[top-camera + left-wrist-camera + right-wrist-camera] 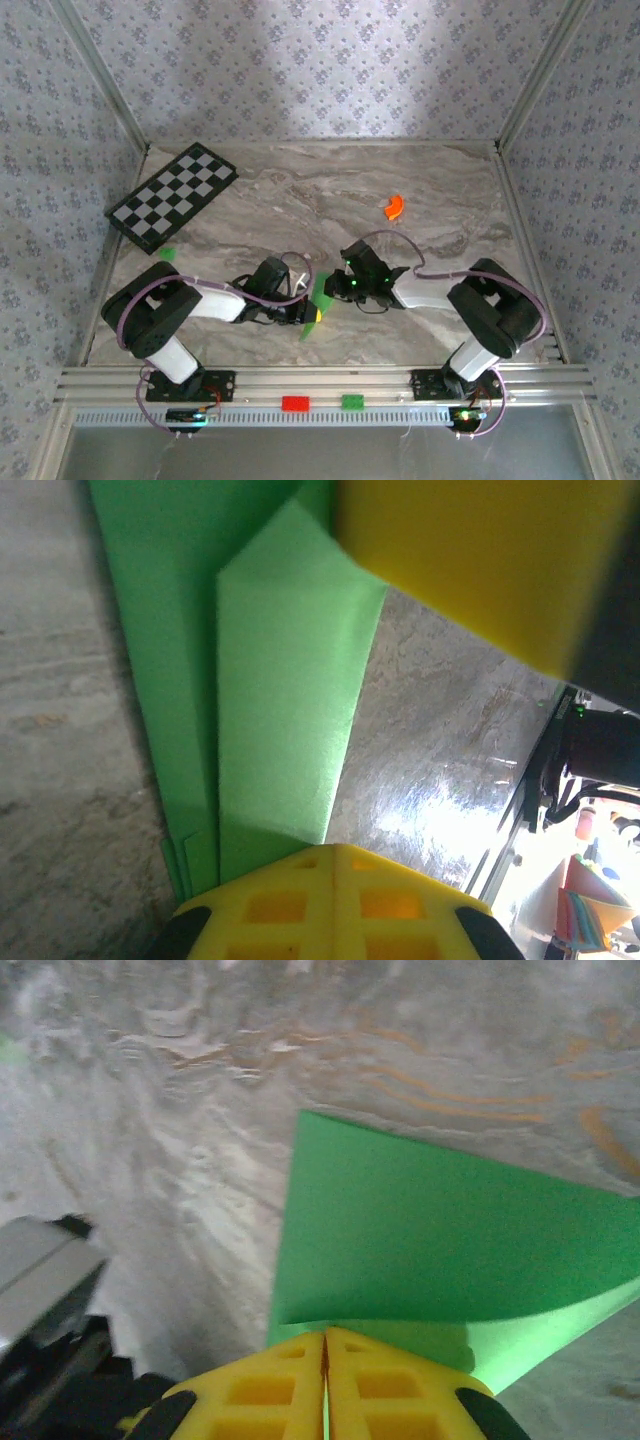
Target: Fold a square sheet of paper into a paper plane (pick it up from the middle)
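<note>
The square sheet of paper is bright green and folded into long narrow layers with a slanted flap, close to the shape of the paper plane. It lies on the marble table near the front centre, held between both arms. My left gripper is shut on its near end; in the left wrist view the layered paper runs away from the closed yellow fingertips. My right gripper is shut on the far end, where a broad green fold spreads out from the closed tips.
A black-and-white checkered board lies at the back left, with a tiny green block in front of it. A small orange curved piece sits at the back right. Red and green blocks rest on the front rail.
</note>
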### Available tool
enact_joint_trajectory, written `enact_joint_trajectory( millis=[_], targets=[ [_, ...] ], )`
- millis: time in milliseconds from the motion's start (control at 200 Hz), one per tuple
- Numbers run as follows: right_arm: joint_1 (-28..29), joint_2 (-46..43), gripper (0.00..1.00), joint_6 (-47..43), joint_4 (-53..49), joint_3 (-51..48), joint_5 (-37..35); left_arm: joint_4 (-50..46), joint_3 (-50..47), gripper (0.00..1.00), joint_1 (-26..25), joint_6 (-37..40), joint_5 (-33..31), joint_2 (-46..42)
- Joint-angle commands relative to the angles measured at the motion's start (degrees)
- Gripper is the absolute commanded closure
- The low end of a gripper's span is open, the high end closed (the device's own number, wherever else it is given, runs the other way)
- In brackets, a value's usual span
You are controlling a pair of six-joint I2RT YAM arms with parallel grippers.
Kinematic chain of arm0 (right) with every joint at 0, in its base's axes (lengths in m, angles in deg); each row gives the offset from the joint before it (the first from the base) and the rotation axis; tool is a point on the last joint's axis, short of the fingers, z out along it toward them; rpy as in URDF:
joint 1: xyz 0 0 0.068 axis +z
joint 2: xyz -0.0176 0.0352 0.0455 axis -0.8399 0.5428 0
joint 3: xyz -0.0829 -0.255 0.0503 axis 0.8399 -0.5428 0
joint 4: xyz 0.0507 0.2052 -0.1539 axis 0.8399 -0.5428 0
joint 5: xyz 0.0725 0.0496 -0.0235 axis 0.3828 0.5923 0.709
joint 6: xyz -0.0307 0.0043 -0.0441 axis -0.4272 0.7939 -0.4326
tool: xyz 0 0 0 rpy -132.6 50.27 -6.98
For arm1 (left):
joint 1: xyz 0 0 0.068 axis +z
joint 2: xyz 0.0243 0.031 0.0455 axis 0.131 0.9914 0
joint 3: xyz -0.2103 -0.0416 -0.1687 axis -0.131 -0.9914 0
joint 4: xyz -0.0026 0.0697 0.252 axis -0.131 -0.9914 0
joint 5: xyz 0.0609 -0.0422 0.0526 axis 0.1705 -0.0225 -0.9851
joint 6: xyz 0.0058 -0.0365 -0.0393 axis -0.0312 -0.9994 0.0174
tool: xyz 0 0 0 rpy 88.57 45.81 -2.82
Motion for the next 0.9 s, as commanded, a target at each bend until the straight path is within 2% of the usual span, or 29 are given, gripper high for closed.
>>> enact_joint_trajectory(
  millis=[0, 125, 355, 620, 755, 895],
  targets=[
    [-1.6, 2.3, 0.91, 0.2, 2.5, -1.5, 1.1, -12.0, -2.6, 1.0, 0.4, 2.1, -3.9, 3.0],
    [-5.1, 3.9, 0.91, 0.7, 5.4, -3.8, 2.5, -11.2, -3.0, 1.0, 0.5, 2.6, -3.1, 3.6],
    [-9.6, 3.0, 0.9, -2.1, 1.4, -3.0, 2.1, -11.0, -3.5, 1.0, 0.6, 3.4, -2.7, 4.6],
    [-15.1, 3.0, 0.9, -4.0, 2.8, -4.2, 4.0, -10.2, -3.4, 1.0, 0.5, 3.2, -2.0, 5.2],
    [-17.1, -0.8, 0.89, -5.3, 1.3, -3.7, 5.3, -10.3, -3.2, 1.0, 0.6, 3.5, -1.6, 5.1],
    [-16.5, -7.2, 0.88, -7.7, -4.3, -1.3, 4.5, -10.3, -3.2, 1.0, 0.5, 3.9, -1.2, 4.6]
  ],
)
